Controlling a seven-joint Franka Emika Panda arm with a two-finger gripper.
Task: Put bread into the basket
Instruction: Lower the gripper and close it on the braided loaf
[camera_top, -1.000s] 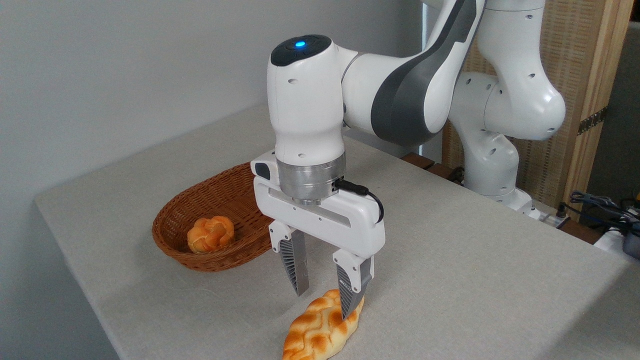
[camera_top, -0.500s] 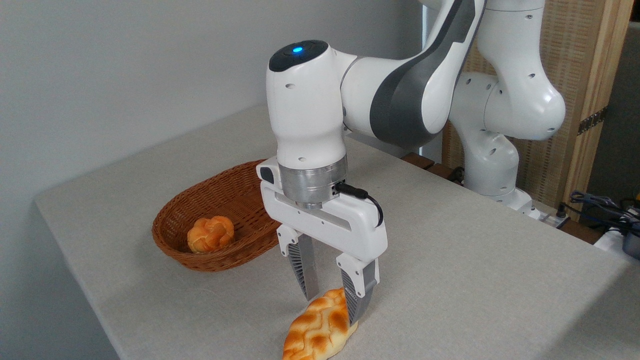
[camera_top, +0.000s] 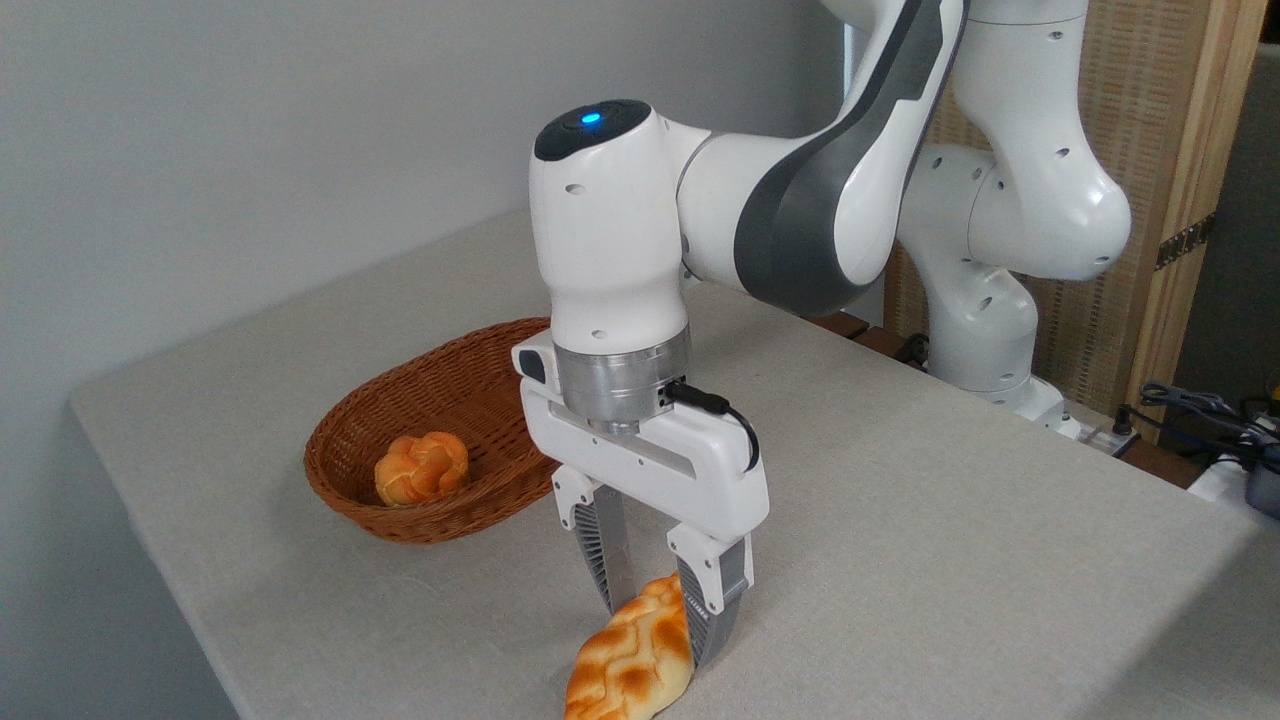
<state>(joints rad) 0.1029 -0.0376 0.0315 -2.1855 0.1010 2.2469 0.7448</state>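
Bread: braided loaf on the bench at its 6 o'clock edge, far end between the fingers of the hand, which is open around it. Basket: at 10 o'clock from the loaf, holding a small orange bun.

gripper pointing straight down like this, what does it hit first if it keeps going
The gripper points down with its jaws on either side of the far end of the bread, so it likely meets the table right beneath; depth there is hard to judge.
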